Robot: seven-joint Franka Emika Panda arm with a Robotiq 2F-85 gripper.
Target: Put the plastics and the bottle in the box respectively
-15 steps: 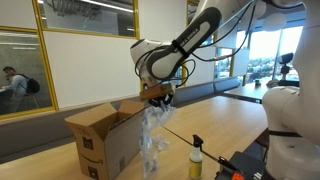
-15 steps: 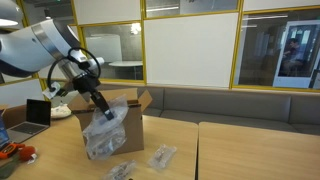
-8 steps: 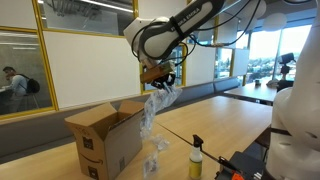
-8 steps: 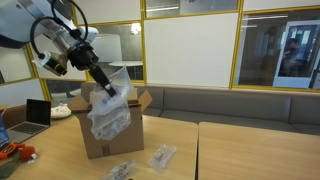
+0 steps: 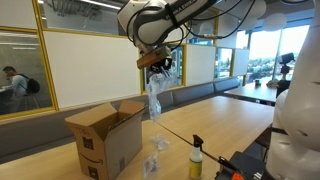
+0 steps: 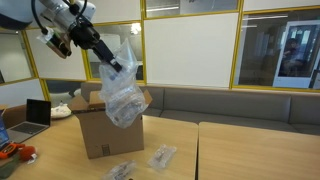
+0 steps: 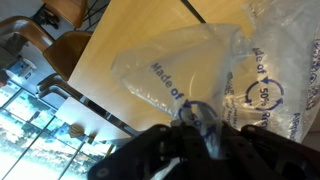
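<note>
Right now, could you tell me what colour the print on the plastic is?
Blue lettering on the clear plastic; the wrist view shows it best.

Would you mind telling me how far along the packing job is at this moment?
Nothing shows as packed; the inside of the box is hidden. In hand: the gripper holds a plastic bag up in the air near the box. Left: loose plastic pieces on the table and the bottle.
</note>
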